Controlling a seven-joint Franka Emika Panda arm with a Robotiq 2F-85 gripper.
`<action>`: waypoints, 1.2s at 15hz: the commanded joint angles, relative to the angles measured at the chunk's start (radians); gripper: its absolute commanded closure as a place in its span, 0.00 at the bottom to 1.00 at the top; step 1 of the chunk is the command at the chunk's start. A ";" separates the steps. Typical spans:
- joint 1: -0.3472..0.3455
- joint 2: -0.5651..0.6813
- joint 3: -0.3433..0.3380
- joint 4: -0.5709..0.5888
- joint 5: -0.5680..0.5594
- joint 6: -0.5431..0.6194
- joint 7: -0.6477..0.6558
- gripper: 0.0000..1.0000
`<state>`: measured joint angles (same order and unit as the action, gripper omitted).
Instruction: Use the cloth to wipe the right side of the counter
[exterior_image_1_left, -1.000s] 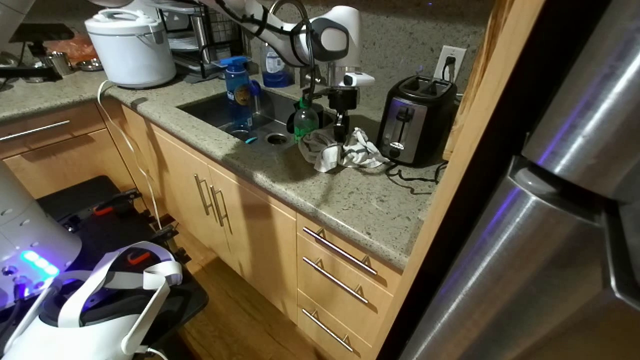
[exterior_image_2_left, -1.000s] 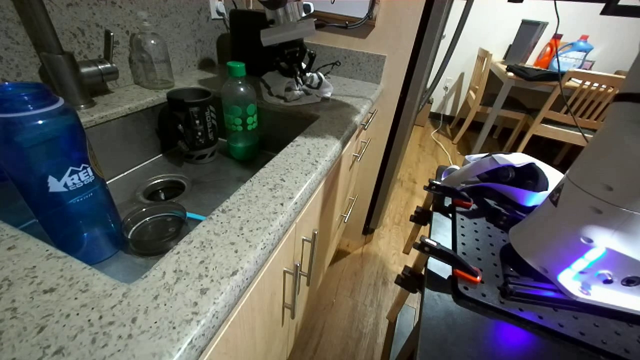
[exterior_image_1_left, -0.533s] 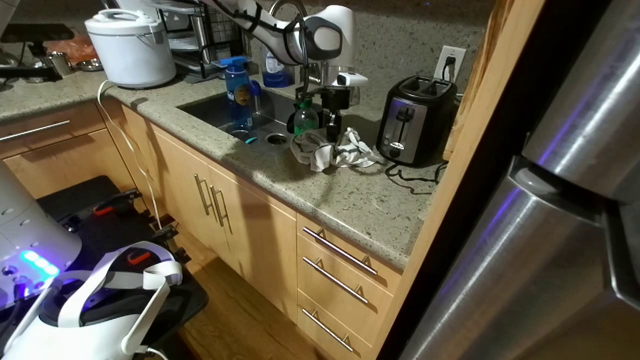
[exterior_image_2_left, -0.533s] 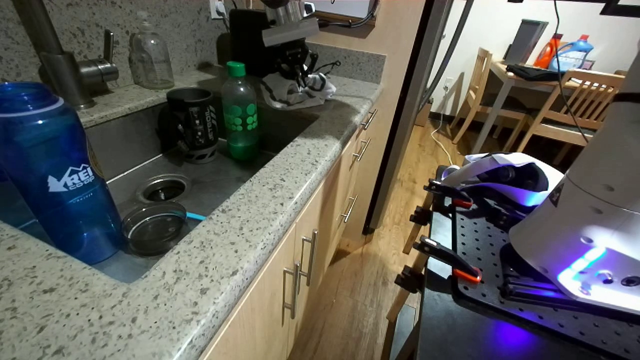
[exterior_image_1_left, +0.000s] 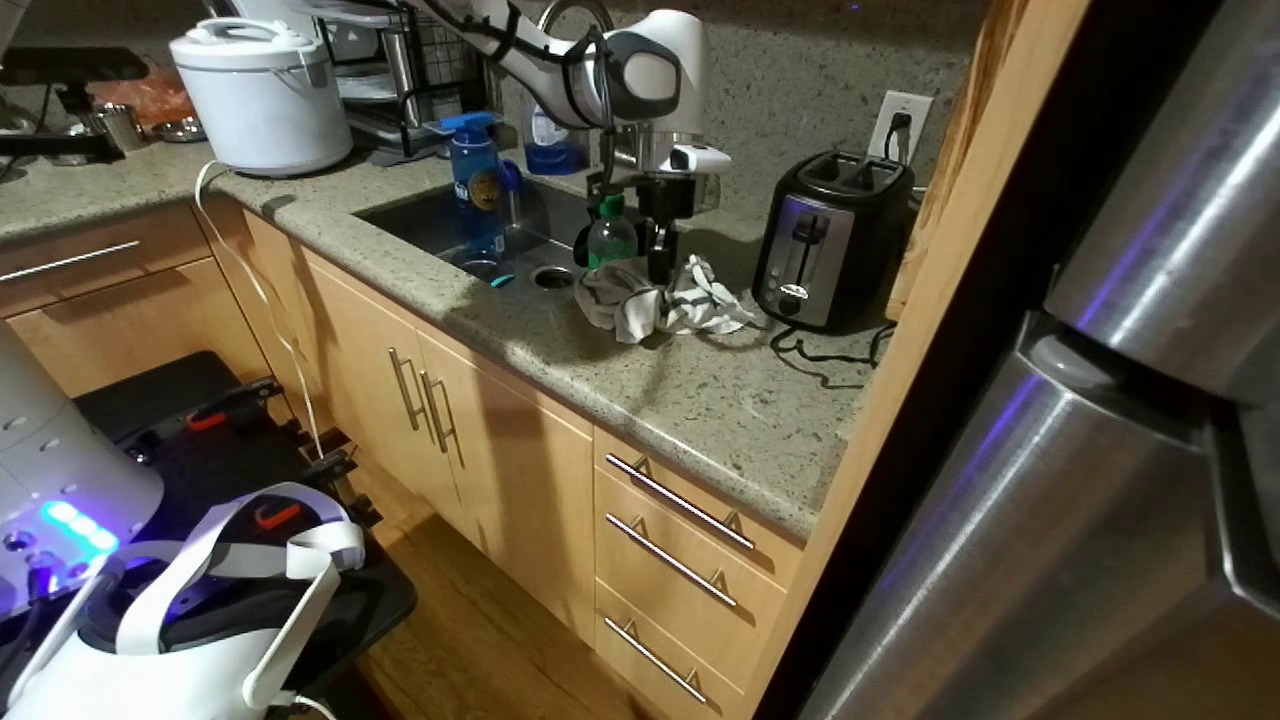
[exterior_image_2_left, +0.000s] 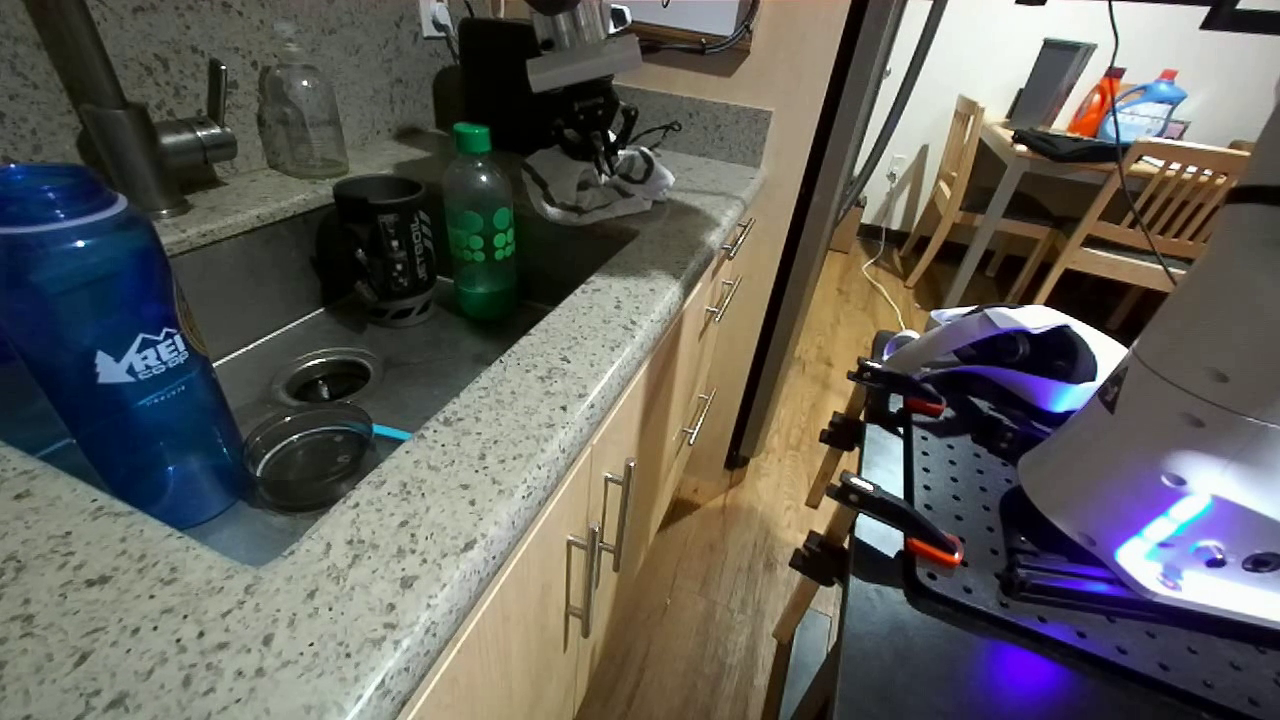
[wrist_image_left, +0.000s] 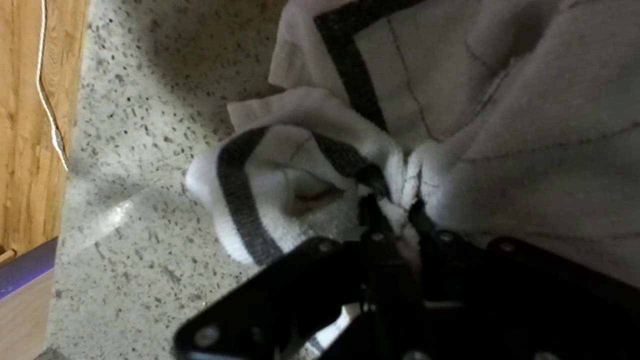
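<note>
A white and grey cloth with dark stripes lies bunched on the speckled stone counter (exterior_image_1_left: 700, 400), between the sink and the toaster. The cloth shows in both exterior views (exterior_image_1_left: 705, 303) (exterior_image_2_left: 575, 190) and fills much of the wrist view (wrist_image_left: 525, 195). My gripper (exterior_image_1_left: 661, 268) points down into the middle of the cloth, and it also shows in an exterior view (exterior_image_2_left: 606, 165). In the wrist view my gripper (wrist_image_left: 395, 212) has its two black fingers closed on a pinched fold of the cloth. The cloth's underside and the counter beneath it are hidden.
A black and silver toaster (exterior_image_1_left: 835, 240) with a loose black cord (exterior_image_1_left: 815, 365) stands right of the cloth. The sink (exterior_image_2_left: 450, 370) holds a green-capped bottle (exterior_image_2_left: 480, 225), a black cup (exterior_image_2_left: 385, 245) and a blue bottle (exterior_image_2_left: 120, 340). A wooden panel (exterior_image_1_left: 930, 330) and fridge bound the counter.
My gripper and the cloth have slid a short way toward the sink, away from the toaster. Most of this movement was in the first half second. The cloth stays gripped.
</note>
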<state>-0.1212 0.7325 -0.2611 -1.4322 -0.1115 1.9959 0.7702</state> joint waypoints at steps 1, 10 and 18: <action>0.008 -0.031 0.021 -0.094 0.018 0.009 -0.028 0.97; 0.055 -0.080 0.021 -0.184 -0.033 0.047 -0.079 0.97; 0.085 -0.132 0.023 -0.276 -0.084 0.105 -0.084 0.97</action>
<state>-0.0508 0.6413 -0.2580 -1.5958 -0.1965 2.0601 0.7038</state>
